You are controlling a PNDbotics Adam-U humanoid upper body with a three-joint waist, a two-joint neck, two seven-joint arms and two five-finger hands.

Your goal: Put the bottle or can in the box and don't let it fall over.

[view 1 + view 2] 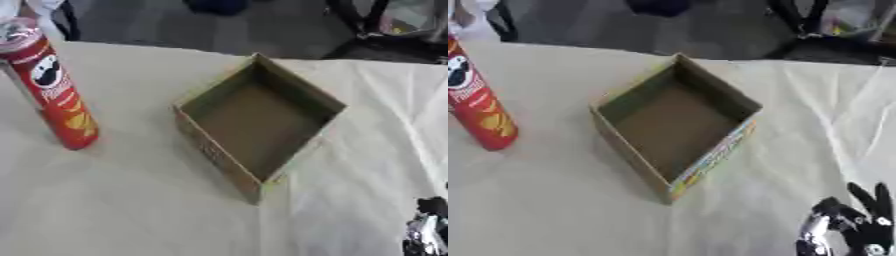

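Nearest the camera, at the lower right corner, the right hand (859, 225) rests idle with its fingers partly curled, holding nothing; its lower part is cut off by the picture's edge. No left hand shows in either view, so nothing can be said of its fingers.

What the coming move turns on is this: the can (54, 85), a tall red tube of crisps, stands upright on the cloth-covered tabletop (131, 210) at the far left, well apart from the right hand and on the opposite side of the box (258, 120). Its long axis runs vertical (it only seems to lean, from the camera's downward look). Since it lies on the robot's left, the left arm is likely the nearer one to reach it, though that arm is out of view.

Between can and hand sits the open cardboard box, turned corner-on, its inside bare. A reach from the right would have to cross over it.

Hard to make out: the can's top is cut off in the right eye view, and the print on the box's near wall is unreadable.
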